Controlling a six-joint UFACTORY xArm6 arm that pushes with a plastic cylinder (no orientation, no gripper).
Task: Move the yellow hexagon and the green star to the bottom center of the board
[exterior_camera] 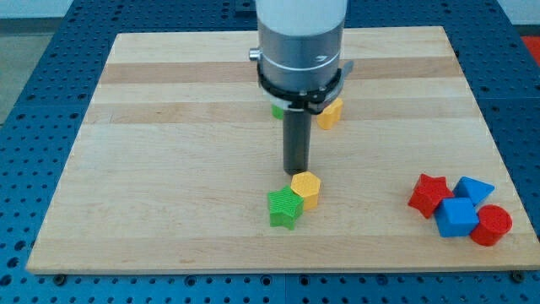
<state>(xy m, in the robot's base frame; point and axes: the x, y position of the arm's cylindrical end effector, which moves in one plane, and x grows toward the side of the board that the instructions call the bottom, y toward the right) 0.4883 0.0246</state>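
Observation:
The yellow hexagon sits near the bottom centre of the wooden board. The green star lies just to its lower left, touching it. My tip is right above the hexagon's top edge in the view, close to or touching it. The rod rises to the arm's grey body at the view's top centre.
Another yellow block and a green block are partly hidden behind the arm. At the lower right is a cluster: a red star, a blue triangle, a blue block and a red cylinder.

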